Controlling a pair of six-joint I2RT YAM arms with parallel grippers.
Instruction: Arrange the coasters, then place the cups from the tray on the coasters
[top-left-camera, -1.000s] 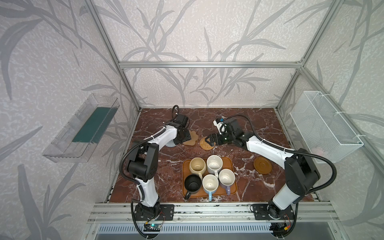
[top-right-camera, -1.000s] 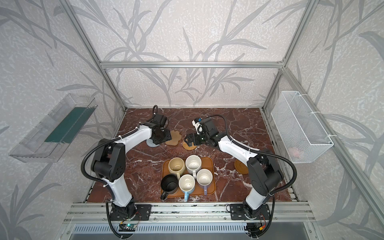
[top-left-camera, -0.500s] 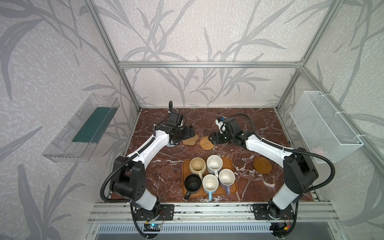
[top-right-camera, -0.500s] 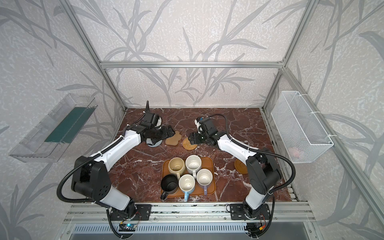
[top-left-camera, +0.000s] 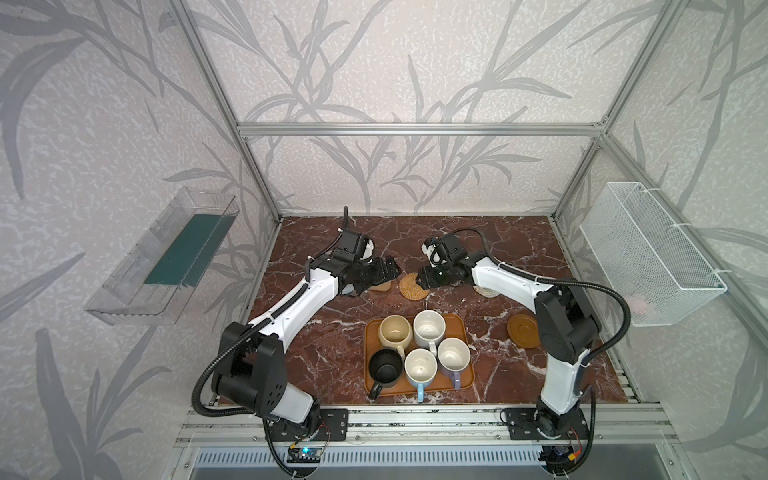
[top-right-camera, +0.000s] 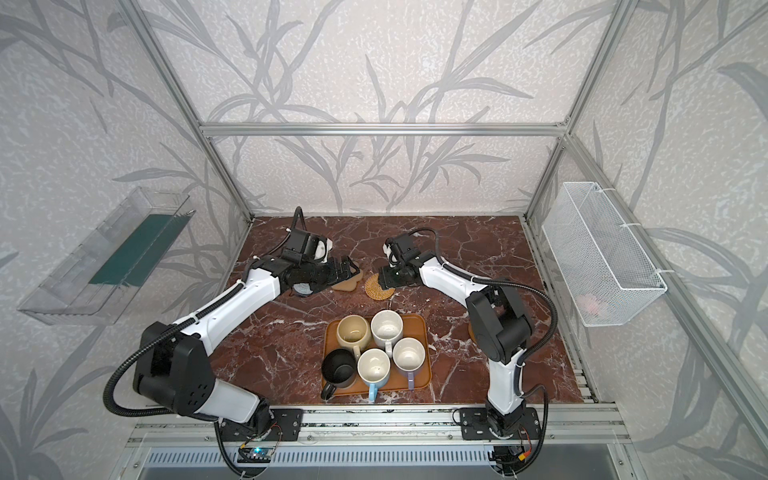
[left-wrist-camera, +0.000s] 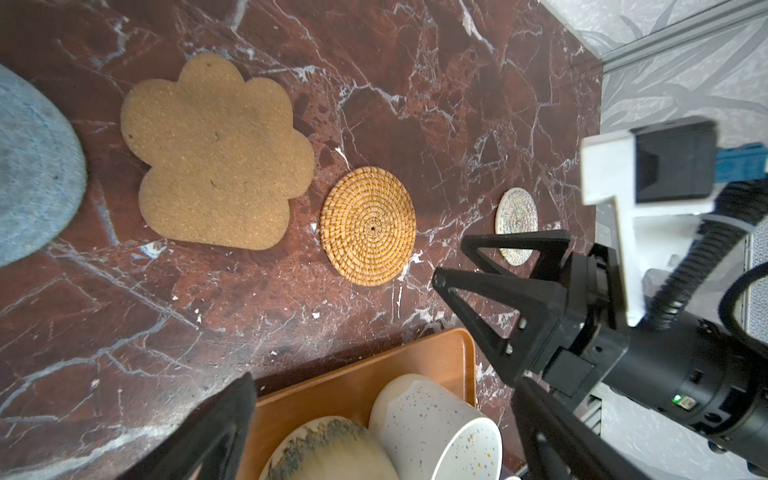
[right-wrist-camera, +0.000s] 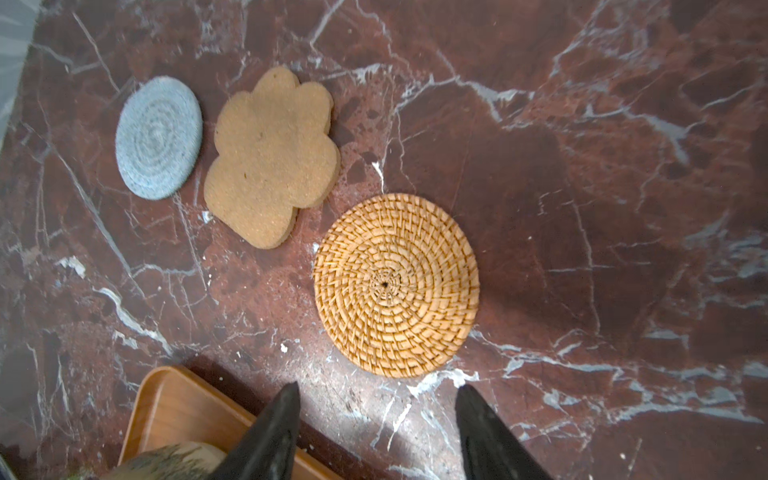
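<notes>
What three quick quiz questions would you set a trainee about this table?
1. How many cups stand on the tray?
2. True or false: a cup already sits on the woven rattan coaster.
3. In a top view, which coaster lies alone, right of the tray? A) the grey-blue round one B) the brown wooden disc C) the paw-shaped one

Key: 1. Five. 2. False. 3. B.

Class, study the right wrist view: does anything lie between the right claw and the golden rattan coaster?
Nothing visible does. Only bare marble tabletop separates the right claw from the rattan coaster; the tray sits off to one side.
</notes>
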